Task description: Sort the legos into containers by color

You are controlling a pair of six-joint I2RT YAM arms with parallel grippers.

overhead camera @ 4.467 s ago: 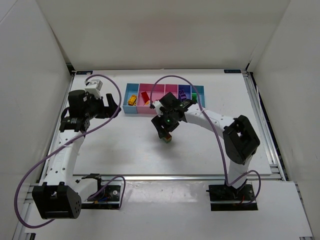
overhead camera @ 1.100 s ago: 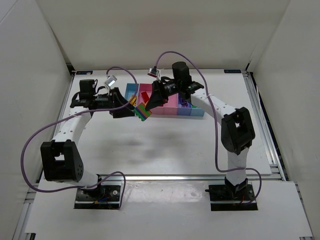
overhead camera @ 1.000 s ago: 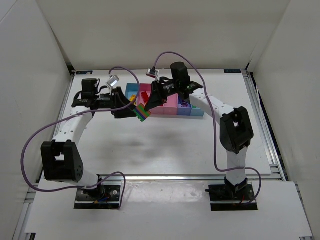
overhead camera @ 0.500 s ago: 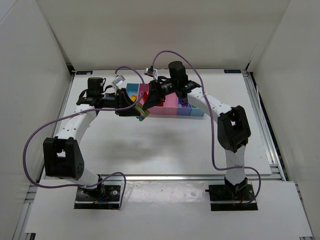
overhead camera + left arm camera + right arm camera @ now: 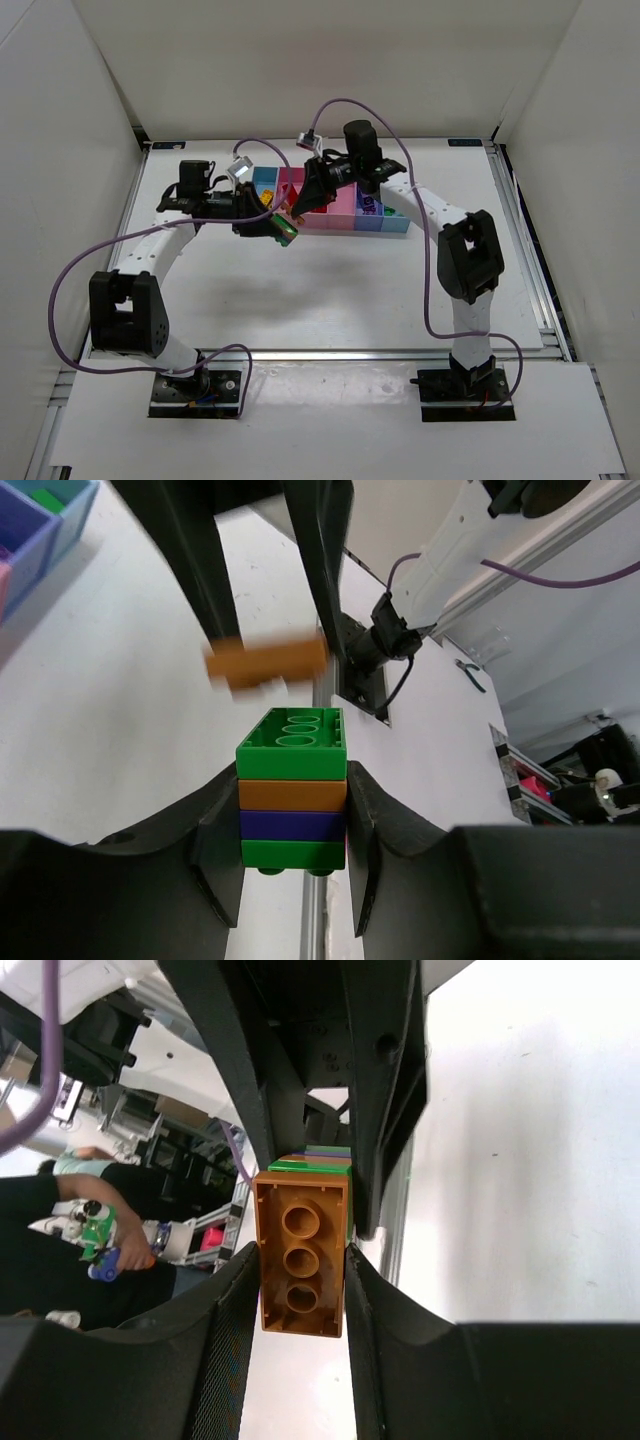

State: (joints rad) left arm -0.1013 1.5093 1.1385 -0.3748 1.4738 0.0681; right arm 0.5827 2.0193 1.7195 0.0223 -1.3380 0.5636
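Note:
Above the table, in front of the containers, my two grippers meet tip to tip. A lego stack of green, orange, purple and green layers sits between the fingers of my left gripper, which is shut on it; from above the stack shows at the left gripper. My right gripper is shut on a single orange brick, hollow underside toward its camera. A small gap separates that orange brick from the stack's hollow green underside. The right gripper hangs over the bins' left part.
A dark blue bin and a light blue bin holding a green lego show at the left wrist view's top left. Some bins hold sorted legos. Purple cables loop off both arms. White walls surround the table.
My left gripper has closed on the multicoloured stack. The orange brick, earlier joined to the chunk, has come away in my right gripper. Both arms shifted slightly over the bins' left end.

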